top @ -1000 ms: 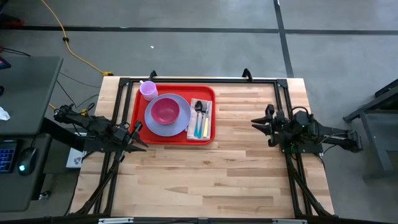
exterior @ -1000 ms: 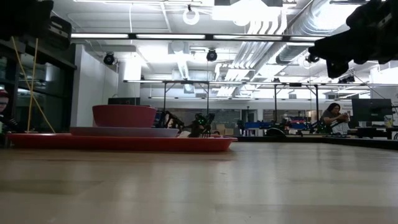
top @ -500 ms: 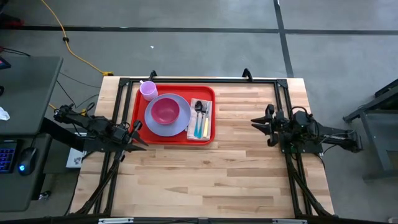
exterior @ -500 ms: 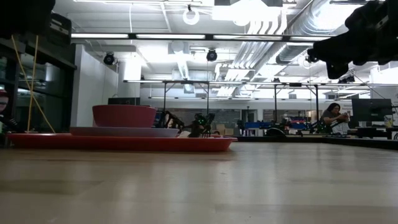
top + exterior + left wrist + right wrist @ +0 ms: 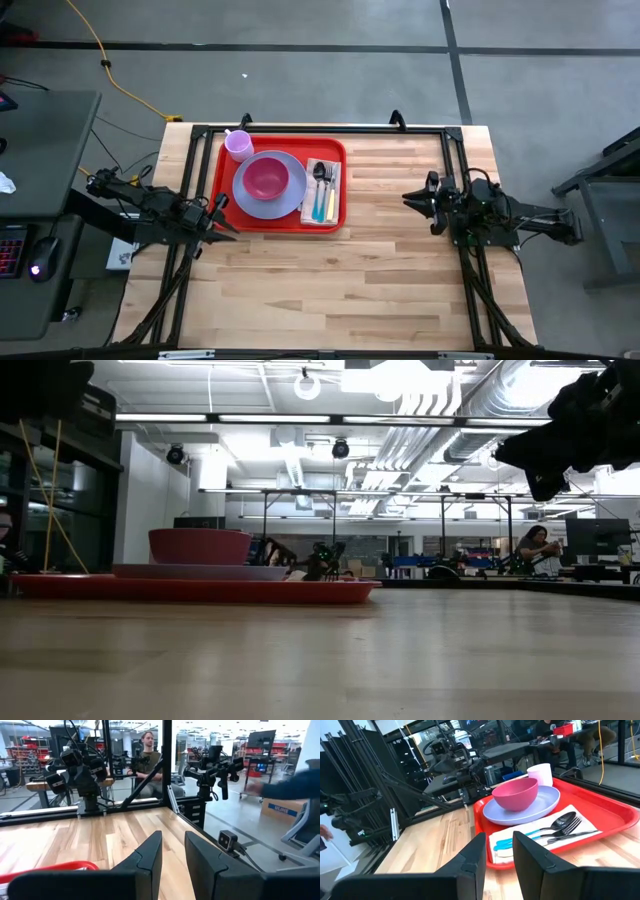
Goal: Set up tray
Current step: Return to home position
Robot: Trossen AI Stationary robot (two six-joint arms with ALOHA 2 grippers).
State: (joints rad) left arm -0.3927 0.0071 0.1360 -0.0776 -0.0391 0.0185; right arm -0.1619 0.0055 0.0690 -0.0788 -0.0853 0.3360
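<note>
Two grippers hang clear of the tray, both empty, each with its fingers a narrow gap apart. Left gripper (image 5: 173, 835) is over the table (image 5: 380, 280) just beside the tray's (image 5: 290, 144) near left corner. Right gripper (image 5: 499, 836) is toward the table's right edge, well apart from the tray. Tray lies flat by the table's far left corner. On it a plate (image 5: 292, 203) carries a bowl (image 5: 265, 178), a cup (image 5: 238, 146) stands at the tray's far left corner, and a napkin (image 5: 311, 190) along its right rim bears cutlery (image 5: 555, 827) laid side by side
</note>
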